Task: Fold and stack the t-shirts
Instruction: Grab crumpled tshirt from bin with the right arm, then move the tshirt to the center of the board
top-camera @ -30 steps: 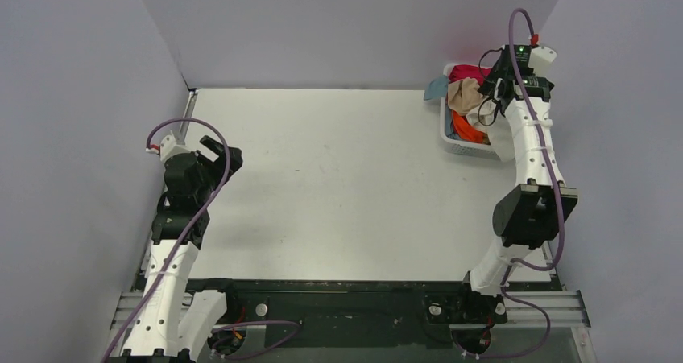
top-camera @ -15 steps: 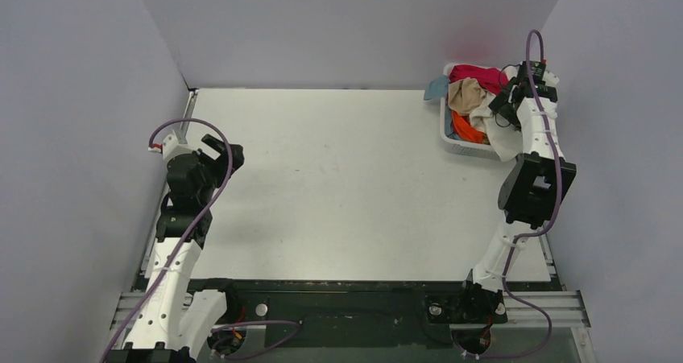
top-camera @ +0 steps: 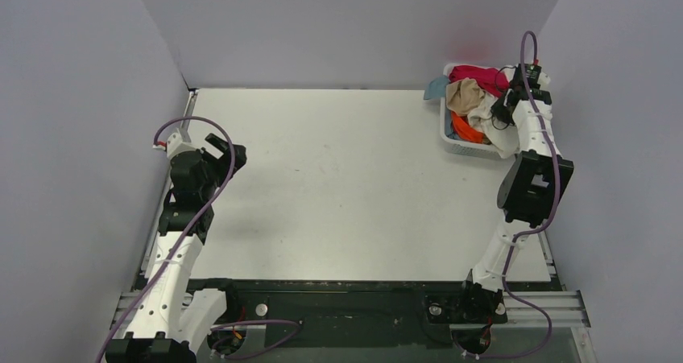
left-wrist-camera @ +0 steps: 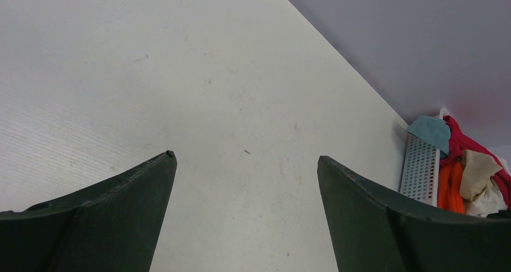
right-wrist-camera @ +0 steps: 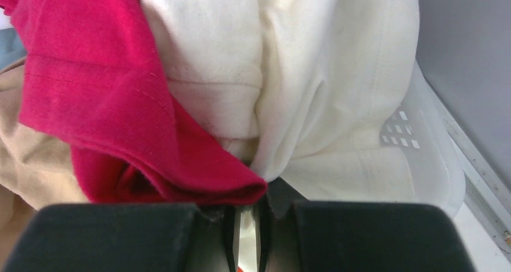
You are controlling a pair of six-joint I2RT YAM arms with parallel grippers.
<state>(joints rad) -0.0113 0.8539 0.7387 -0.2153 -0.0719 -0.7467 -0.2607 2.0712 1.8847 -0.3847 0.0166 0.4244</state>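
Note:
The t-shirts lie heaped in a white slatted basket (top-camera: 459, 146) at the table's far right corner: magenta-red (top-camera: 479, 76), tan (top-camera: 463, 96), orange (top-camera: 465, 127), pale blue (top-camera: 436, 87) and cream-white (top-camera: 493, 129). My right gripper (top-camera: 503, 105) is down at the basket's right side. In the right wrist view it (right-wrist-camera: 247, 215) is shut, pinching a fold of the cream-white t-shirt (right-wrist-camera: 325, 73), with the magenta-red one (right-wrist-camera: 96, 85) draped against the fingers. Over the table's left side my left gripper (top-camera: 221, 150) (left-wrist-camera: 247, 157) hangs open, holding nothing.
Grey walls close in the table on the left, back and right; the right wall runs close behind the basket (right-wrist-camera: 422, 157). From the left wrist the basket (left-wrist-camera: 419, 169) shows far across the bare white table (left-wrist-camera: 241, 73).
My right gripper dropped from above the basket to its right side and closed on the cream-white cloth. The left arm shifted only slightly and stayed open.

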